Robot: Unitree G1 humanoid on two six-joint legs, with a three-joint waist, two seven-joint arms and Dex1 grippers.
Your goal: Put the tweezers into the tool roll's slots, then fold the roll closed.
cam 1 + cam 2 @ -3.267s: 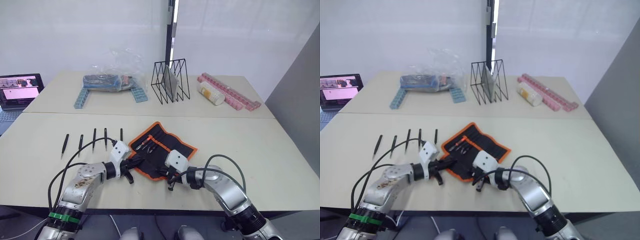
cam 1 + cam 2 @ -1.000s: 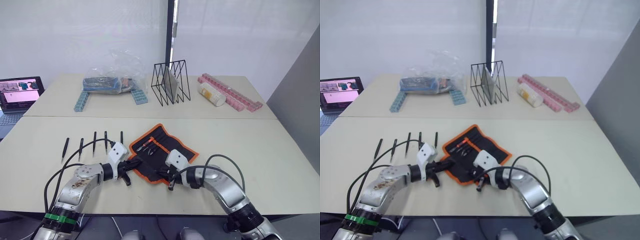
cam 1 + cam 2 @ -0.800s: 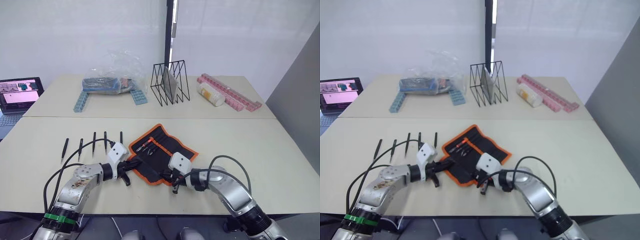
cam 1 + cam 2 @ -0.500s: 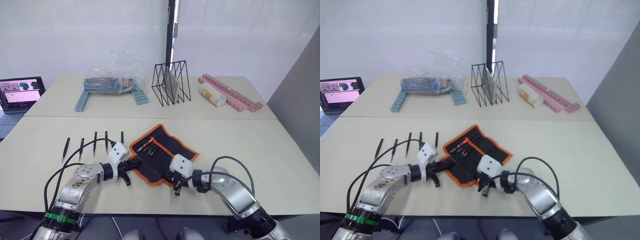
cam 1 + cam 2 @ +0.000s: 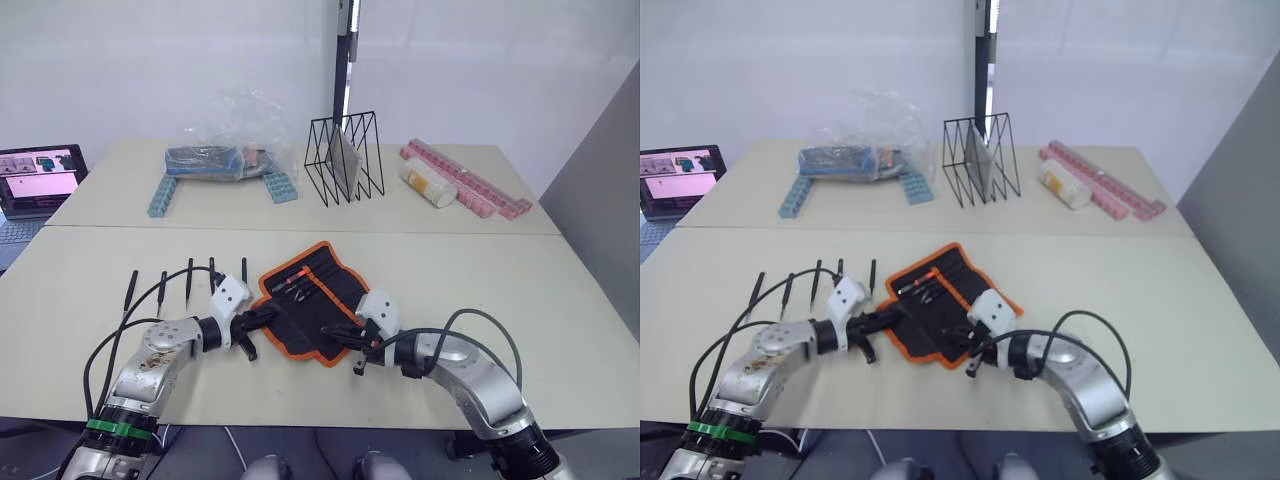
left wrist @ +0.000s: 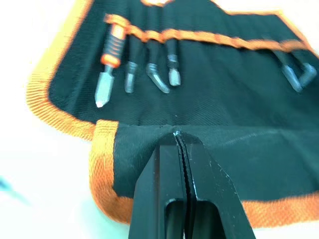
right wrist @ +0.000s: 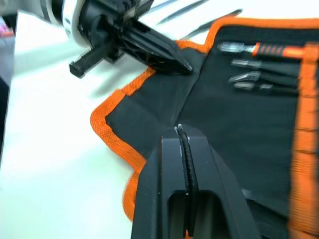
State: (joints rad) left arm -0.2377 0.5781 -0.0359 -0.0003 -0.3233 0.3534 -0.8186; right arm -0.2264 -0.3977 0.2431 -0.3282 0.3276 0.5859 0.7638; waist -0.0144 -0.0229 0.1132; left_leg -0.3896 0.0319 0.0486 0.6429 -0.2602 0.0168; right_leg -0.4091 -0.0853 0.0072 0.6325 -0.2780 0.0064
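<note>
Both arms reach in low over the near worktop [image 5: 560, 300], forearms nearly level, converging on the tool roll [image 5: 318, 310] at the lower centre of the head views. The left gripper [image 6: 178, 135] comes from the lower left, its fingers [image 6: 159, 169] pressed together on a folded flap at the roll's near left edge. The right gripper [image 7: 179, 130] comes from the lower right, pointing toward the left gripper, its fingers [image 7: 209, 169] clenched on the black fabric near the roll's front hem; the left gripper shows across the roll at the upper left of the right wrist view.

The roll lies open and flat, orange edging all round, an orange stripe across its inner face. Four small tools sit in the slots [image 6: 149, 35] at one end: one orange-handled bit [image 6: 110, 45] and three dark ones. Two more dark pieces sit at the far end of the stripe.

Five tweezers [image 5: 189, 279] lie in a row on the worktop, left of the roll, points toward the near side, apart from each other.

On the far worktop stand one black wire rack [image 5: 343, 158], one clear bag [image 5: 228, 135], two blue toothed bars [image 5: 162, 196], two pink bars [image 5: 470, 182] and one small jar [image 5: 424, 184]. One laptop [image 5: 36, 185] sits at the left edge.
</note>
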